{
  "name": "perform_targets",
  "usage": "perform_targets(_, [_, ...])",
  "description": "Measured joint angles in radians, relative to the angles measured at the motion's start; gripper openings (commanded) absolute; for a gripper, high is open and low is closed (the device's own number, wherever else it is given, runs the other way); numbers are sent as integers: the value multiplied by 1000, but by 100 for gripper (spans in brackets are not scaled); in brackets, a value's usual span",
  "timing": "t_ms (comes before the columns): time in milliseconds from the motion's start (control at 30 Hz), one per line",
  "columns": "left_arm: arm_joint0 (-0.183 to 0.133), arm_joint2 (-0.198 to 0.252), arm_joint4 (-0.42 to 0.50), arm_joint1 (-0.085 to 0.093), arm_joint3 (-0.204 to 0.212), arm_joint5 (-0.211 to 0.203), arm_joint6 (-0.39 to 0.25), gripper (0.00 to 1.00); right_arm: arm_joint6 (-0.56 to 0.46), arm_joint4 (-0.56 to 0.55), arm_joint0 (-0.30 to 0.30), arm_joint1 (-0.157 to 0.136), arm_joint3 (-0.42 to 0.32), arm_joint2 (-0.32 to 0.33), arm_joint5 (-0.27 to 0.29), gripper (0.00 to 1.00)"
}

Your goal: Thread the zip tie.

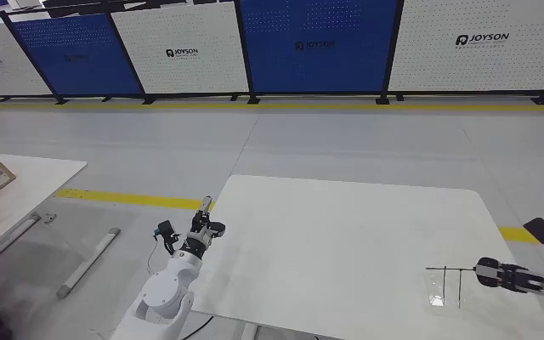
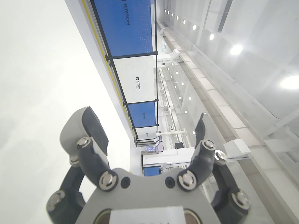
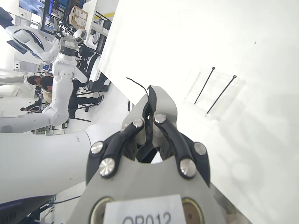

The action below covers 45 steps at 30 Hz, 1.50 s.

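Observation:
My right gripper [image 3: 149, 94] is shut on a thin black zip tie [image 3: 136, 83], whose curved tail sticks out past the fingertips. From above, this gripper [image 1: 481, 272] is near the table's right front edge, with the held zip tie [image 1: 446, 269] stretching left over a clear tray [image 1: 437, 298]. Two more black zip ties [image 3: 204, 86] [image 3: 220, 94] lie side by side on that tray [image 3: 193, 80]. My left gripper [image 2: 147, 129] is open with nothing between its fingers. It sits at the table's left edge [image 1: 205, 204], pointing away from the tray.
The white table [image 1: 340, 246] is bare between the two arms. A second white table [image 1: 34, 178] stands to the left across the floor. Blue and white pegboard panels [image 1: 314, 42] line the back.

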State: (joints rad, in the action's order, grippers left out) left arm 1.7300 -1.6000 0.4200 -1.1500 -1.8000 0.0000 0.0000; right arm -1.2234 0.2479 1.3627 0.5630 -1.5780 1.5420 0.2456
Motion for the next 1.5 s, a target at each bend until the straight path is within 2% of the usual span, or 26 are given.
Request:
perform_targets(367, [0,0,0,0,0,0,0,100,16,7,4,5,-15,-19,-15,0])
perform_targets(533, [0,0,0,0,0,0,0,100,-6,71,-40,17,-46,-60,-39,0])
perform_targets(667, [0,0,0,0,0,0,0,100,-15,104,-118,38,-68,-157,-58,0])
perform_targets(800, [0,0,0,0,0,0,0,100,-29,85,-256,77,-17,-324,-122,0])
perform_targets(867, [0,0,0,0,0,0,0,100,-30,82,-288,81,-5,-357,-132,0])
perform_targets(1267, [0,0,0,0,0,0,0,100,-28,81,-272,81,-8,-341,-130,0])
perform_targets(1333, [0,0,0,0,0,0,0,100,6,65,-260,86,-10,-355,-133,0])
perform_targets(1400, [0,0,0,0,0,0,0,100,34,100,-261,96,0,-377,-115,0])
perform_targets(1500, [0,0,0,0,0,0,0,100,44,146,-302,118,24,-427,-108,0])
